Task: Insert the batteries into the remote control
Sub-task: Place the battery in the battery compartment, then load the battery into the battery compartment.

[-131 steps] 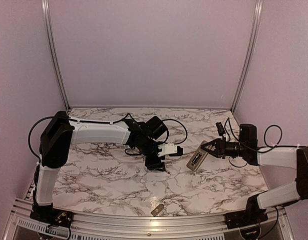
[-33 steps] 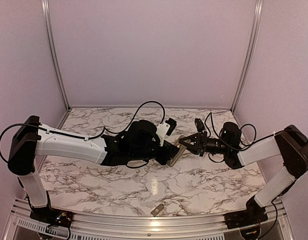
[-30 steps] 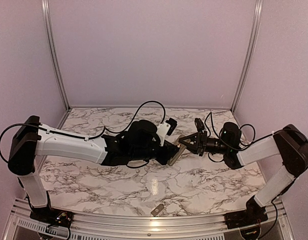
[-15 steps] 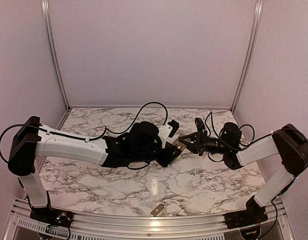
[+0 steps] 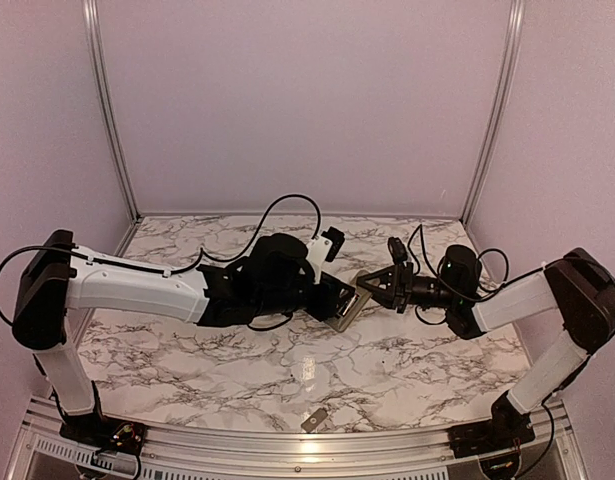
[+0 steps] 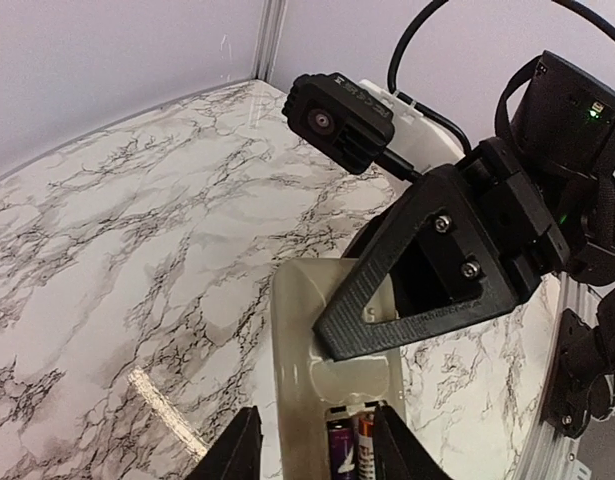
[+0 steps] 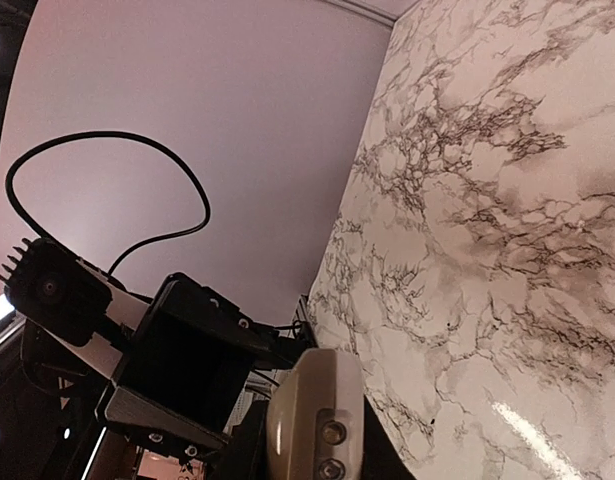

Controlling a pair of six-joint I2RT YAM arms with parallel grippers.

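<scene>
While right hand (image 5: 367, 290) grips remote control (image 6: 302, 320), left hand (image 6: 315, 420) parted, astride batteries (image 6: 352, 447).

The remote control (image 6: 305, 345) is smooth, matt beige plastic; the batteries (image 6: 352, 452) at the left gripper (image 6: 312, 452) look glossy. The right gripper (image 6: 359, 335) is matt black, finely ridged plastic. Beneath it, the table (image 6: 117, 250) gleams, marble-patterned.

Your light is soft and even; one bright glare streak marks the surface (image 5: 187, 350) below the jaws.
</scene>
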